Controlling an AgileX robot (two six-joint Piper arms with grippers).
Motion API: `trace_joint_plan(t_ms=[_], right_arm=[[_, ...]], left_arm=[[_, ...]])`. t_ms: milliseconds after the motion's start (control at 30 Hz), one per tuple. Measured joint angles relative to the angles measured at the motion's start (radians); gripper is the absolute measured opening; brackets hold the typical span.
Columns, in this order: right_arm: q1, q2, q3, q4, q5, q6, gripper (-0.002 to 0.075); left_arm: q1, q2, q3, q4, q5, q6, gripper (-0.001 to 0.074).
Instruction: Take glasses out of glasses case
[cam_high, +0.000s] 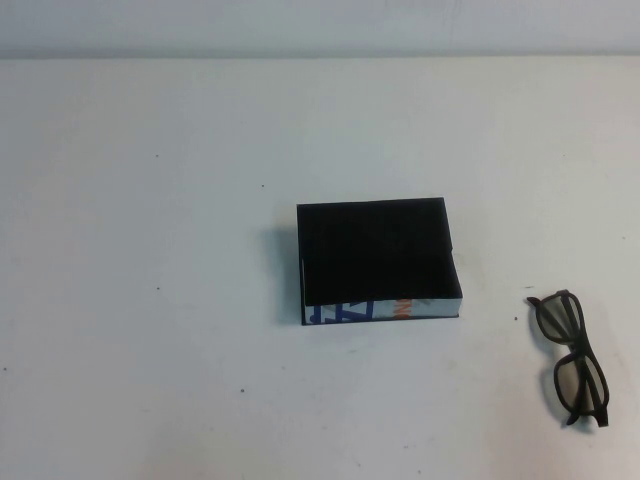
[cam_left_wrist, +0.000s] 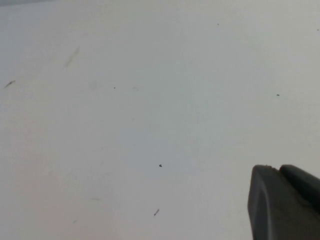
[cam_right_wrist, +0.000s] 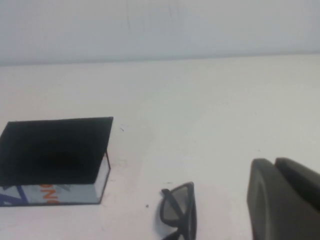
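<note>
The glasses case (cam_high: 378, 262) is a shallow black box with a white printed front wall, standing near the middle of the table, and its inside looks empty. The dark-framed glasses (cam_high: 572, 357) lie on the table to the right of the case, apart from it. Both also show in the right wrist view: the case (cam_right_wrist: 55, 150) and part of the glasses (cam_right_wrist: 179, 212). My right gripper (cam_right_wrist: 274, 161) is shut and empty, a short way from the glasses. My left gripper (cam_left_wrist: 277, 167) is shut and empty over bare table. Neither gripper shows in the high view.
The white table (cam_high: 150, 300) has a few small dark specks. A pale wall runs along the table's far edge (cam_high: 320, 55).
</note>
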Motion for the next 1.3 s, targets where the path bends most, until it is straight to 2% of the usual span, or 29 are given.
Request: trace_joint_plan(t_ms=[200,367,733,1300], right_arm=[[-0.072,-0.078,0.105,0.013,-0.021,0.000,-0.0016],[-0.082,-0.158,0.189,0.028,-0.028,0.000,-0.0015],[-0.082,-0.168,0.193,0.061,0.073,0.022,-0.0016],[-0.082,-0.168,0.193,0.065,0.081,0.025,-0.0016]], left_arm=[[0.000,0.000,0.000,0.000,0.000,0.000,-0.0005],[0.000,0.000,0.000,0.000,0.000,0.000,-0.0005],[0.000,0.000,0.000,0.000,0.000,0.000,-0.0005],[0.000,0.000,0.000,0.000,0.000,0.000,-0.0005]])
